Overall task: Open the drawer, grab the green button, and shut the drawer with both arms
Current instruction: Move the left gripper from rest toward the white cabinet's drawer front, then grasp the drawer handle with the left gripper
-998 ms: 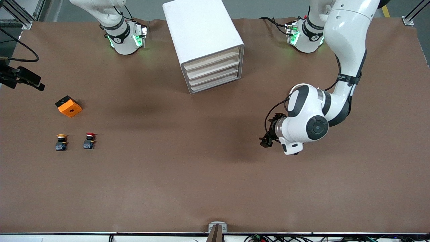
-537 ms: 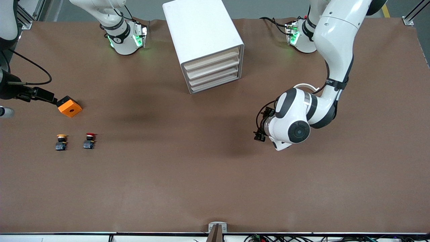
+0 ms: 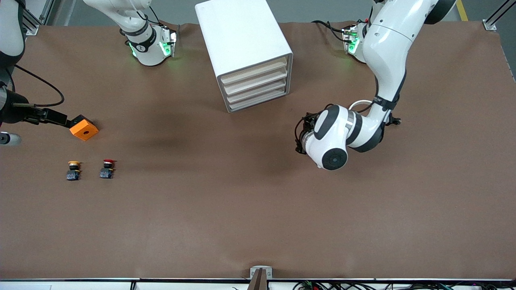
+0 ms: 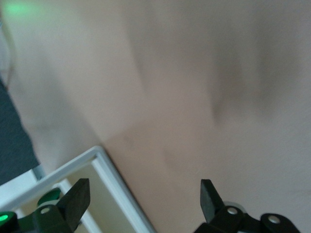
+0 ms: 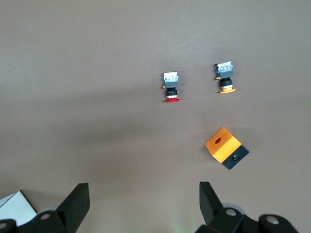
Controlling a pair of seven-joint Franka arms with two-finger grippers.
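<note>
Brown table (image 3: 225, 209), cabinet (image 3: 242, 48) by the bases, drawer (image 3: 258, 101) shut, so the button must be inside. Left gripper (image 3: 300, 139) just swung closer to the cabinet, fingers spread. Right gripper (image 5: 141, 204) hangs open over the orange block (image 3: 83, 127).

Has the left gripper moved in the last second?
Yes. The left gripper has moved over the table toward the white cabinet, closing on its drawer fronts.

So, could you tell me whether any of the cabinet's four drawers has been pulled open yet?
No, in the front view all four cream drawer fronts, including the lowest drawer, sit flush in the white cabinet.
</note>
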